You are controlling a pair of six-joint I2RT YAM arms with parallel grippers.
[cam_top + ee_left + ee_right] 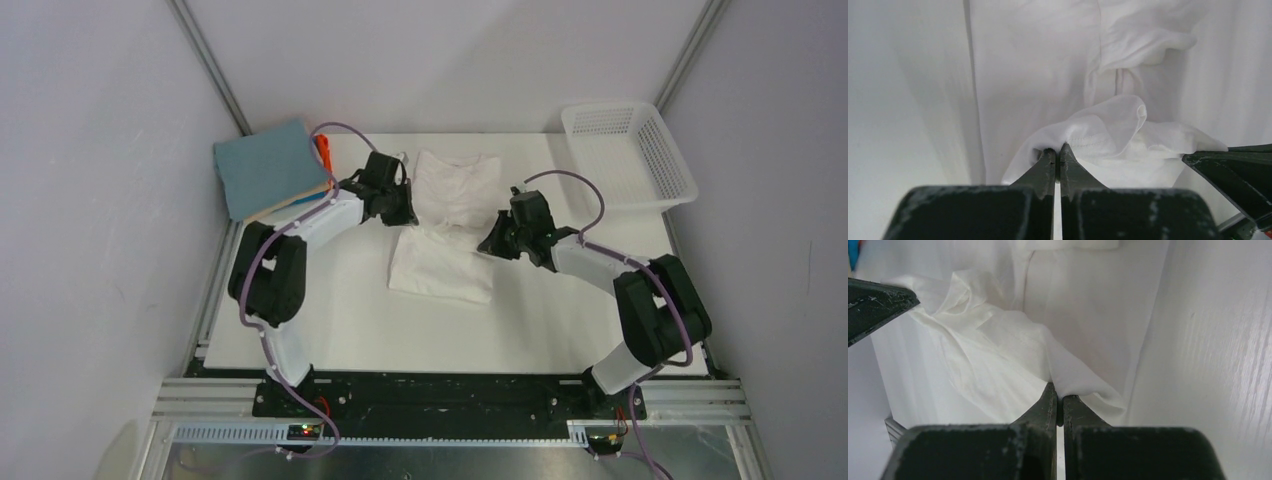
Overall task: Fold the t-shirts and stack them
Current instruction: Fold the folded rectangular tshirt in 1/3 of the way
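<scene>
A plain white t-shirt (pixel 445 265) lies mid-table, its near half folded flat and its far half spread toward the back. My left gripper (pixel 405 218) is shut on a bunched hem at the shirt's left side; in the left wrist view the fingertips (pixel 1058 149) pinch a stitched fold of white cloth (pixel 1108 125). My right gripper (pixel 490 243) is shut on the shirt's right edge; the right wrist view has its tips (pixel 1058 392) nipping a raised fold (pixel 998 350). The pinched cloth is lifted slightly between the two grippers. A folded stack sits back left: a blue-grey shirt (pixel 268 165) on top, orange (pixel 323 152) and beige (pixel 300 200) edges below.
A white mesh basket (pixel 612 107) stands at the back right corner. Grey enclosure walls close in on the left, right and back. The white table top (pixel 330 320) runs to the arm bases at the near edge.
</scene>
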